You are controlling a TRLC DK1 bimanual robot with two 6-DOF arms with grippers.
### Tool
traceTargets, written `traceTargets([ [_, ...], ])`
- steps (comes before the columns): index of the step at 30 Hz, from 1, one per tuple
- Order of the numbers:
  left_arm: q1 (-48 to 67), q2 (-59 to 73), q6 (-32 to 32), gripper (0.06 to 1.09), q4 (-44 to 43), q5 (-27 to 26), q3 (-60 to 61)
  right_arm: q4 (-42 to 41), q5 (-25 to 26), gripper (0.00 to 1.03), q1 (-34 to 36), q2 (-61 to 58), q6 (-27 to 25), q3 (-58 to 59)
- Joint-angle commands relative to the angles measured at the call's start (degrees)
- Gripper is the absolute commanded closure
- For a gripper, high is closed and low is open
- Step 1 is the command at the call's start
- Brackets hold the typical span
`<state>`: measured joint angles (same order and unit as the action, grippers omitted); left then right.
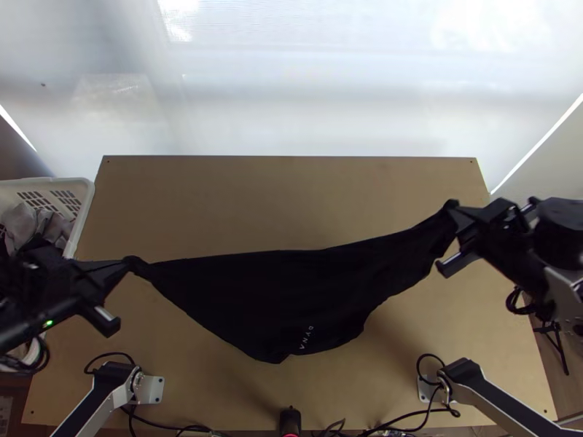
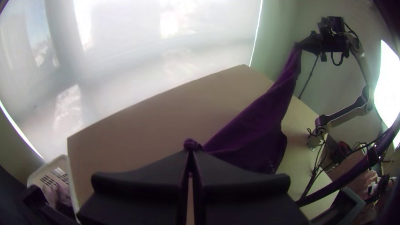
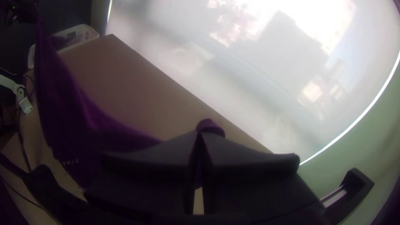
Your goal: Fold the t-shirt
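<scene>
T-shirt (image 1: 284,295), slung between left fingers (image 1: 106,274) and right fingers (image 1: 471,215), gripped ends partly hidden

The table (image 1: 218,197) has a flat light-brown wooden top with straight edges and a small dark dot near each corner. Near its left front corner lies a pale metal plate (image 1: 154,390) with small holes, carrying the left arm's base (image 1: 113,373). A matching plate (image 1: 424,390) lies near the right front corner, under the right arm's base (image 1: 462,370). A black cable (image 1: 109,355) loops beside the left base; another (image 1: 428,356) loops beside the right one. More dark cables (image 1: 408,417) run along the front edge, between the two plates.
</scene>
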<state>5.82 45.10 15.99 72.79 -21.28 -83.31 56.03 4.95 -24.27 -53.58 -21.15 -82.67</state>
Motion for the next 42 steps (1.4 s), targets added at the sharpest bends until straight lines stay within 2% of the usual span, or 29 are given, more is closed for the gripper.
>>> traceTargets([
  [1,8.59,1.04,-5.71,1.05,-5.03,-1.49,15.1,-0.22,-0.56,1.0,-2.18,1.81,1.72,12.01],
  [9,26.52,2.27,-14.41,1.05,-6.17,0.45,19.94,-0.31,-0.73,1.0,-1.13,7.97,1.81,24.31],
  [18,34.69,4.38,-16.34,1.05,-6.44,-1.05,25.83,2.68,-0.82,1.0,6.34,14.82,1.63,35.21],
  [23,41.55,10.09,-16.16,1.04,-7.93,-0.87,27.94,3.12,-1.08,1.0,10.12,17.64,1.55,39.61],
  [24,42.6,11.41,-16.08,0.97,-8.63,-0.78,27.67,3.12,-1.08,1.0,10.82,18.07,1.37,40.4],
  [25,43.39,13.08,-16.08,0.84,-9.34,-0.69,26.79,3.21,-1.08,1.0,11.44,18.51,1.37,41.01],
  [27,43.04,16.95,-16.08,0.49,-10.48,-0.61,23.28,3.56,-1.08,1.0,13.11,19.48,1.37,41.72],
  [28,42.51,18.88,-15.81,0.42,-11.1,-0.52,20.91,3.82,-1.08,1.0,14.08,19.92,1.37,41.89],
  [32,38.47,26.79,-13.97,0.33,-14.61,-0.43,10.09,5.05,-1.08,1.0,17.24,22.56,1.37,42.6],
  [42,32.58,50.96,-12.74,0.33,-25.25,-0.26,-9.59,8.83,-1.0,1.0,22.07,27.65,1.2,43.12],
])
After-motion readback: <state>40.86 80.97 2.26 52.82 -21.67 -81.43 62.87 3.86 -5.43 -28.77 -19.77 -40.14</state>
